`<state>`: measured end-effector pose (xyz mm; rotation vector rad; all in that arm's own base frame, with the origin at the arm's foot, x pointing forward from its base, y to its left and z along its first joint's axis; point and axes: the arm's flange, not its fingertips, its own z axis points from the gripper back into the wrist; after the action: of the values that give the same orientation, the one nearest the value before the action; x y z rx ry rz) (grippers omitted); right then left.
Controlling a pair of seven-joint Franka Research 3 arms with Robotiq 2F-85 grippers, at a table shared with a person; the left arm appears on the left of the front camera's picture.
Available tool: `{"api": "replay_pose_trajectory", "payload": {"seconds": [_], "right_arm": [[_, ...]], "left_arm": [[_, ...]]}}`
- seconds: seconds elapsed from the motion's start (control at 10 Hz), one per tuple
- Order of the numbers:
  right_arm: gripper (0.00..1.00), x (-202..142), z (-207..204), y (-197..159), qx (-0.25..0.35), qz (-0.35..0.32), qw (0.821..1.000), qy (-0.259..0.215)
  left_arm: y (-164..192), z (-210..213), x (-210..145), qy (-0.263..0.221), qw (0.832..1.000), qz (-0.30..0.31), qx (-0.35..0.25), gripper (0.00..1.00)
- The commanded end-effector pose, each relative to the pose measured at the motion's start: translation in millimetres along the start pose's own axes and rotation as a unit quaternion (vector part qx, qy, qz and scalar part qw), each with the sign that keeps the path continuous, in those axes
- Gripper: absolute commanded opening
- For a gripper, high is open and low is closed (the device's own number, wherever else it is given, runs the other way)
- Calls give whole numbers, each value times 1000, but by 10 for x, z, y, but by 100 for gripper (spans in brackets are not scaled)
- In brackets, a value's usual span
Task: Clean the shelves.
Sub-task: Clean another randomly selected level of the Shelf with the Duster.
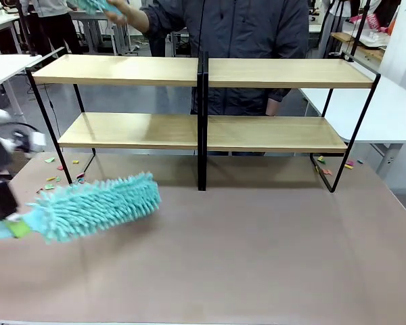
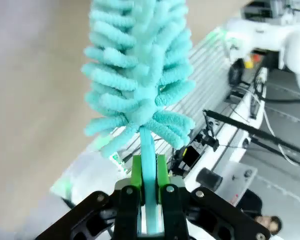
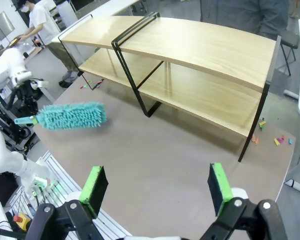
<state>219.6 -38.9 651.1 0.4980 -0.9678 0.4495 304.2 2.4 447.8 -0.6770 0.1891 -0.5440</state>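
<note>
The shelves (image 1: 132, 70) are a two-tier rack of light wooden boards on a thin black frame, standing across the far half of the brown table; they also appear in the right wrist view (image 3: 200, 47). My left gripper (image 2: 149, 200) is shut on the handle of a teal fluffy duster (image 2: 140, 75). In the front view the duster (image 1: 98, 205) hovers low over the table's left side, in front of the lower left board, with the left gripper (image 1: 10, 223) at the picture's left edge. My right gripper (image 3: 157, 187) is open and empty, high above the table's near side.
A person (image 1: 237, 27) in a dark jacket stands behind the shelves, one hand raised holding something teal (image 1: 98, 5). Small coloured scraps (image 1: 57, 176) lie on the table by the rack's left leg, and more scraps (image 1: 335, 166) by its right leg. White tables flank both sides.
</note>
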Motion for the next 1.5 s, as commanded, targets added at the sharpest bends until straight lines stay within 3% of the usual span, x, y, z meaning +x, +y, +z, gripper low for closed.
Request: {"api": "replay_pose_trajectory", "payload": {"seconds": [0.0, 0.4, 0.8, 0.9, 1.0, 1.4], "right_arm": [[100, 4, -1, 1, 7, 2, 1000, -3], [100, 4, -1, 1, 7, 2, 1000, -3], [100, 4, -1, 1, 7, 2, 1000, -3], [100, 4, -1, 1, 7, 2, 1000, -3], [100, 4, -1, 1, 7, 2, 1000, -3], [100, 4, -1, 1, 7, 2, 1000, -3]], "left_arm": [[22, 379, -480, -78, 993, -62, -68, 13], [52, 717, -1276, -228, 967, -71, -94, 13], [207, 880, -1477, -278, 949, -74, -129, 13], [272, 943, -1512, -293, 943, -49, -150, 13], [152, 836, -1437, -262, 958, -53, -106, 13], [152, 836, -1437, -262, 958, -53, -106, 13]]}}
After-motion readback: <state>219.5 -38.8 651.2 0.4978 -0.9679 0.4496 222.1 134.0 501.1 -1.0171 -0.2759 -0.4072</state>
